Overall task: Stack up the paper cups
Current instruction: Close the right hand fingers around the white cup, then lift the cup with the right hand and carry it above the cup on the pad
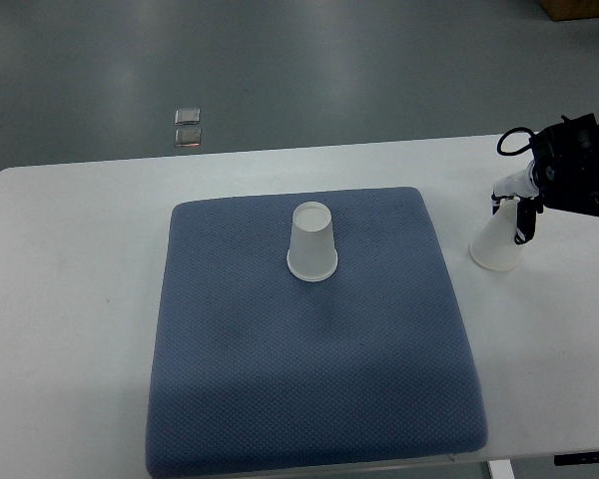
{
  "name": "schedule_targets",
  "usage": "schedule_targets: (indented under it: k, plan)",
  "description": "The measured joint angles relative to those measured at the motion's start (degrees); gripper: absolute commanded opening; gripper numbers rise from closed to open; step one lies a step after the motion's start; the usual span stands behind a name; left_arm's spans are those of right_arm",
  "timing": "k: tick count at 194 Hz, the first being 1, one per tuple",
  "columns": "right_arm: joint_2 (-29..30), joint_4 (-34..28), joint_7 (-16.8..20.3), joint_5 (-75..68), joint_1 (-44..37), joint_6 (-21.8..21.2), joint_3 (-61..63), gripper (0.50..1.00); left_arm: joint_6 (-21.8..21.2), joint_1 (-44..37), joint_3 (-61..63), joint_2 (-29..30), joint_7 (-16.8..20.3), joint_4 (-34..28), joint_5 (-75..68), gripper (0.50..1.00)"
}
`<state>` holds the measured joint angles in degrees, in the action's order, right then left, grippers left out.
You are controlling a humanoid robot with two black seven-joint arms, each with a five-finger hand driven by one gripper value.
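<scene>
Right robot hand (524, 215) grips one upside-down paper cup (499, 244) at the worktop's (70, 259) right.
Light, thin-walled and easily crushed; hold gently round the sides. The second cup (311, 242) waits on the blue mat (309, 379).

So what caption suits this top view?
Right hand grips an upside-down paper cup beside the blue mat, where another cup waits.
</scene>
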<state>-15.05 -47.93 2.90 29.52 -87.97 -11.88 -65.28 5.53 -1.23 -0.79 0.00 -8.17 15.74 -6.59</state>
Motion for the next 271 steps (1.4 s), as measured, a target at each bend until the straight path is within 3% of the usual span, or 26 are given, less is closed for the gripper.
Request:
schedule_targets:
  k: [41,80,108,129,157,237,271]
  plan:
    - [-1.12,-1.50,0.00,0.82,-4.40,-1.27,-0.05,0.596,0.00,0.01,0.00,0.00,0.00,-0.01,0.00,1.000]
    - [-3.67,-9.15,0.00,2.39,-15.82,-4.15,-0.01,0.599,-0.09,0.00,0.00,0.00,0.00,0.04,0.00,1.000]
    - [-5.21,-15.54,-0.01,2.62,-26.61,-8.15,0.04,0.599,-0.08,0.00,0.08,0.00,0.00,0.07,0.00,1.000]
    - [-5.96,-19.67,-0.30,3.38,-35.39,-13.66,0.36,0.599,-0.04,0.02,0.11,0.00,0.00,0.08,0.00,1.000]
    - [-6.32,-22.90,-1.09,3.68,-42.67,-18.14,0.82,0.599,-0.03,0.08,0.11,0.00,0.00,0.03,0.00,1.000]
    - [-3.87,-23.39,-1.41,1.31,-45.71,-19.87,8.14,0.596,-0.01,0.09,0.17,0.00,0.00,0.00,0.00,1.000]
    - [2.40,-21.36,-1.22,-4.81,-46.02,-19.11,9.83,0.594,-0.01,0.09,0.17,0.00,0.00,0.02,0.00,1.000]
